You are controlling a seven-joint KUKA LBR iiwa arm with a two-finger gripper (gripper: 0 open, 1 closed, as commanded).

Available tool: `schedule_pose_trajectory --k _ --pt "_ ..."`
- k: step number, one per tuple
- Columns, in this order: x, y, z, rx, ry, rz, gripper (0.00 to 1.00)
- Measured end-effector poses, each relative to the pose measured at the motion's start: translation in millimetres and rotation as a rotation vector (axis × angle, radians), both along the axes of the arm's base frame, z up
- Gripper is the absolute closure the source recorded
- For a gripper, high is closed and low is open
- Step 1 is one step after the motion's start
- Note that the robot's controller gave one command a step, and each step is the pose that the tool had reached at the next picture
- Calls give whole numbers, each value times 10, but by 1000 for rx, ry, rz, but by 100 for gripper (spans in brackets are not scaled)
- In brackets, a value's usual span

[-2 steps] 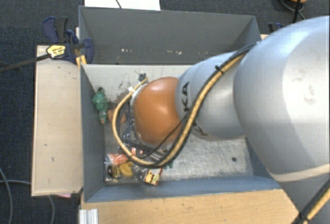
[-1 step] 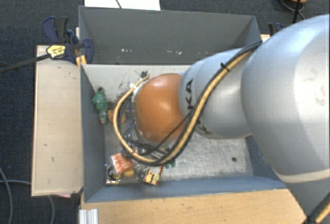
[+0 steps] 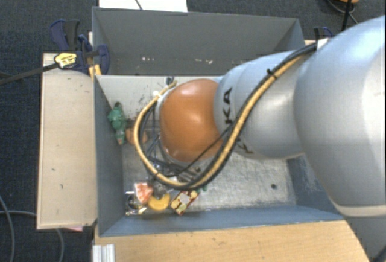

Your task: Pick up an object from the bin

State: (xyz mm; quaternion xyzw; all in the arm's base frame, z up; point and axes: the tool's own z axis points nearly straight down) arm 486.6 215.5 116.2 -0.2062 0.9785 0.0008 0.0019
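The grey metal bin [image 3: 199, 43] sits on dark carpet [image 3: 36, 1], its speckled floor mostly covered by the arm's orange wrist cover [image 3: 187, 122] and looped cables [image 3: 139, 131]. Beneath these the gripper's state cannot be told, while a green toy [image 3: 116, 117] lies by the left wall and a small heap [image 3: 158, 199] with a yellow piece [image 3: 158, 203] fills the near-left corner.

The bin [image 3: 193, 43] was grey and the arm [image 3: 338, 104] silver, with an orange cover [image 3: 187, 119]. One toy [image 3: 116, 117] was green; a lump [image 3: 158, 203] was yellow.

One camera looks down on the bin [image 3: 193, 43] from above, tilted slightly sideways, fairly close; the arm [image 3: 325, 110] enters at right.
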Motion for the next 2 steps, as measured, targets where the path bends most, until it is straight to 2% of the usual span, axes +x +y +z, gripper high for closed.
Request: schedule_pose_trajectory --k 1,2 --pt "8 2 106 1 -2 0 100" --pt "-7 -3 225 -2 5 -1 100"
